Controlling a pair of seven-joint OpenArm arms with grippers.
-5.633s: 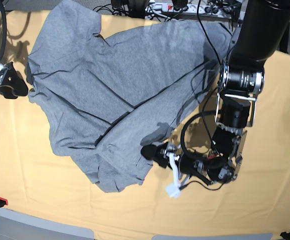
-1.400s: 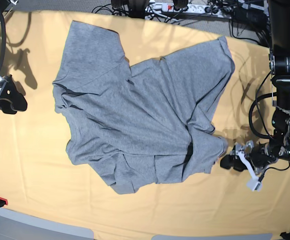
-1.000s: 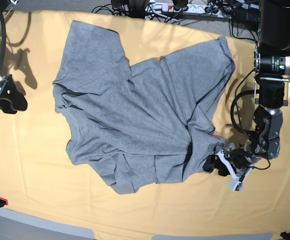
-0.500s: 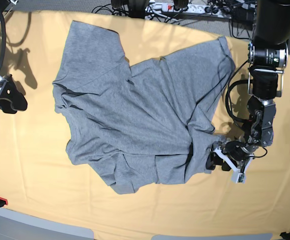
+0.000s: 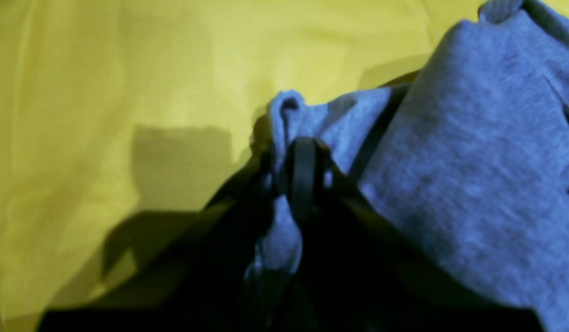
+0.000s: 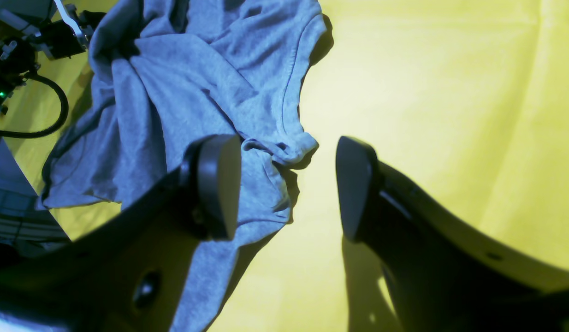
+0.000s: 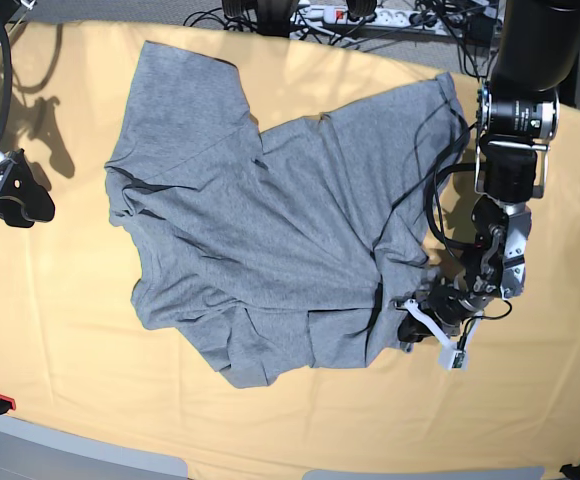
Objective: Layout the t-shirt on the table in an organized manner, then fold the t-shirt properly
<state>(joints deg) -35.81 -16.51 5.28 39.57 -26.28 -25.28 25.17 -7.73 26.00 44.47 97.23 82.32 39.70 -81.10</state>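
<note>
One shirt (image 7: pixel 270 220), heather grey and rumpled, lies on the table (image 7: pixel 60 290) in the base view. Its long axis runs obliquely, from the flatter end at the table's far edge, upper left, down to the bunched end at lower right. A further lobe of the shirt reaches toward the far right corner of the table. The left gripper (image 7: pixel 410 325) sits low at the shirt's lower right edge, touching the cloth, its arm rising from there toward the table's far right side. The right gripper (image 7: pixel 10 195) rests well apart from the shirt, near the table's left edge.

Left wrist view: the left gripper (image 5: pixel 296 173) is closed on a small pinched fold of the shirt (image 5: pixel 473 152). A nub of grey cloth stands up just past the fingertips, and the bulk of the shirt lies to the right of the jaws. Bare table (image 5: pixel 104 92) lies to the left.

Right wrist view: the right gripper (image 6: pixel 287 184) is spread wide and holds nothing. The shirt (image 6: pixel 183 92) lies beyond it, with a curled hem showing between the fingers. Bare table (image 6: pixel 450 92) fills the right side.
</note>
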